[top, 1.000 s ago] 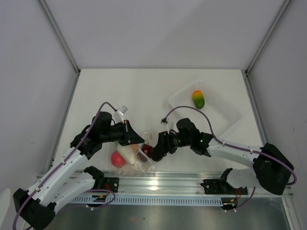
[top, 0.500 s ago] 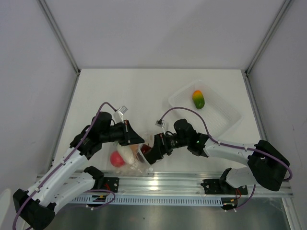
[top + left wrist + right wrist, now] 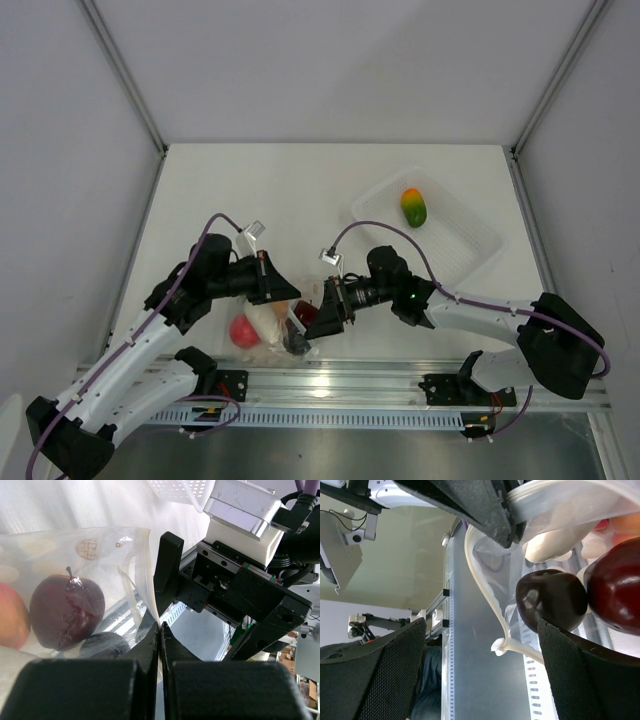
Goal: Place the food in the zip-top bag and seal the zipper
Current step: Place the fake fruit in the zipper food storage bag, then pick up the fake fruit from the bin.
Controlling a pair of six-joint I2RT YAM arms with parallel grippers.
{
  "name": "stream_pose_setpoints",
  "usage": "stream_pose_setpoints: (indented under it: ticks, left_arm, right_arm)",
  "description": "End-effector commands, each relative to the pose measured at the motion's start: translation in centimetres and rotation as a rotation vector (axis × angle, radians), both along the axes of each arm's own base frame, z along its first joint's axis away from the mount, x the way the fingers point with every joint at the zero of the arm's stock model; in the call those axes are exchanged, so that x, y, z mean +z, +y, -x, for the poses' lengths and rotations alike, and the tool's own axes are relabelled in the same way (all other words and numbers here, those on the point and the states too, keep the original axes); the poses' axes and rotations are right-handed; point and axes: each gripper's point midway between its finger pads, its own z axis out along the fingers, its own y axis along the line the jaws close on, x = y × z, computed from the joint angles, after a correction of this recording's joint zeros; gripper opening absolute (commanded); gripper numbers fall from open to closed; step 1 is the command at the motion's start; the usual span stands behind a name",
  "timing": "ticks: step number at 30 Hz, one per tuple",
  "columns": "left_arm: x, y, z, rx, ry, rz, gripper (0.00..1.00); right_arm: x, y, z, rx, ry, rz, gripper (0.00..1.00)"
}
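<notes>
Zip-top bag (image 3: 268,335): near edge of table (image 3: 250,190), holding dark red apple (image 3: 65,610), dark purple piece (image 3: 550,600).
Left gripper (image 3: 160,642): jaws clamped on its zipper (image 3: 148,580).
Right gripper (image 3: 481,625): jaws apart at the mouth.
Mango (image 3: 413,207): in clear tray (image 3: 470,240), well apart.

white table (image 3: 300,190) | clear tray (image 3: 455,228) far right | zip-top bag (image 3: 264,332) near edge

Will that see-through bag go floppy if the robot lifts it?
Probably floppy: the zip-top bag is thin and crinkled, bending where the left claw pinches it. It would likely sag, with the dark red fruit and others inside.
</notes>
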Motion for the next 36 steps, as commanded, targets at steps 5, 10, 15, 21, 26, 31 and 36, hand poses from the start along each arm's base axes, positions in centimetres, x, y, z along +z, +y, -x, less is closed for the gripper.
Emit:
stream_pose_setpoints:
  ticks: [5,10,15,21,26,31,36]
  left_arm:
    - [1.6,-0.3,0.1,-0.01,-0.032,0.035,0.01]
    - [1.7,-0.3,0.1,-0.008,-0.036,0.035,0.01]
    - [1.4,-0.3,0.1,-0.009,-0.034,0.035,0.0]
    - [1.5,-0.5,0.1,-0.019,-0.032,0.043,0.01]
    - [1.6,-0.5,0.0,-0.024,-0.042,0.038,0.01]
    - [1.5,-0.6,0.0,-0.03,-0.042,0.045,0.01]
    - [1.3,-0.7,0.0,-0.038,-0.042,0.046,0.01]
  right_arm:
    - [4.4,0.1,0.1,0.047,-0.138,-0.08,0.93]
    - [5.5,-1.5,-4.8,-0.124,-0.229,0.026,0.92]
    - [5.3,-7.0,-14.1,-0.485,-0.19,0.184,0.89]
    - [3.4,-15.1,-25.2,-0.953,-0.252,0.456,0.84]
    - [1.6,-19.7,-30.5,-1.19,-0.273,0.655,0.84]
    - [-1.5,-23.2,-33.8,-1.313,-0.289,0.837,0.87]
    - [-5.2,-25.4,-36.2,-1.317,-0.239,0.977,0.89]
